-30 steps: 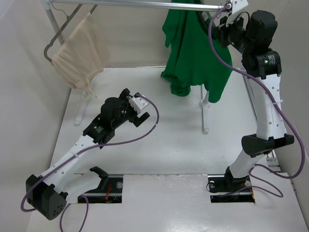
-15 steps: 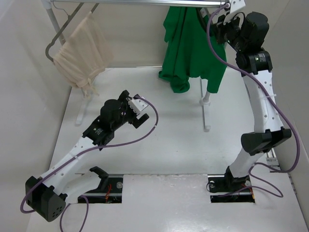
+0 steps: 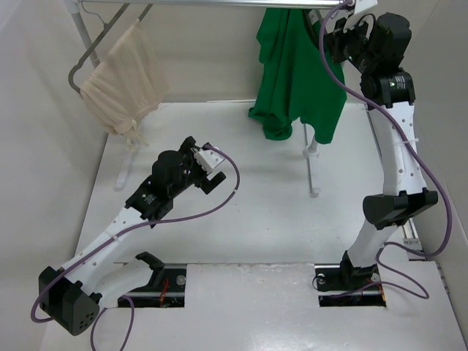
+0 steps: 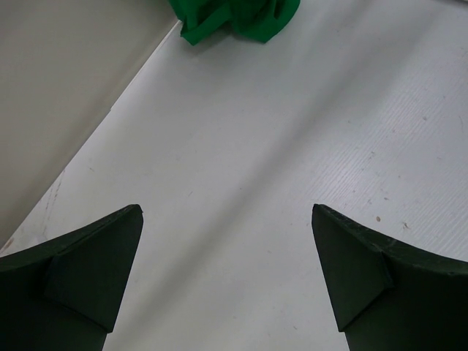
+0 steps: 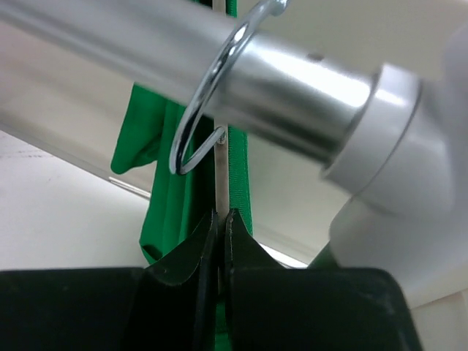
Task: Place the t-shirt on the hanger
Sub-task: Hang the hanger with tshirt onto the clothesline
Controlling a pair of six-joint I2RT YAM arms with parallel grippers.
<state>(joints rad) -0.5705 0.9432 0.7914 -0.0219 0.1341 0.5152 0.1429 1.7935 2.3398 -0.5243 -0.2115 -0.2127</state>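
The green t-shirt (image 3: 296, 73) hangs from the metal rail (image 3: 219, 4) at the top right, draped on the hanger, whose body is partly hidden by the cloth. In the right wrist view the hanger's thin stem (image 5: 219, 168) rises to its metal hook (image 5: 208, 102), which loops over the rail (image 5: 146, 44). My right gripper (image 5: 221, 216) is shut on the hanger's stem, green cloth (image 5: 164, 168) behind it. It shows at the rail's right end (image 3: 338, 33). My left gripper (image 3: 212, 172) is open and empty low over the table; the shirt's hem (image 4: 234, 18) lies far ahead.
A beige garment (image 3: 121, 84) on a grey hanger (image 3: 84, 62) hangs at the rail's left end. The rack's white upright and foot (image 3: 312, 164) stand on the table under the green shirt. White walls close the back and left.
My right gripper has moved the hanger and shirt slightly at about the same height, bringing the hook over the rail. The shirt's hem has shifted slightly. The left arm has not moved.
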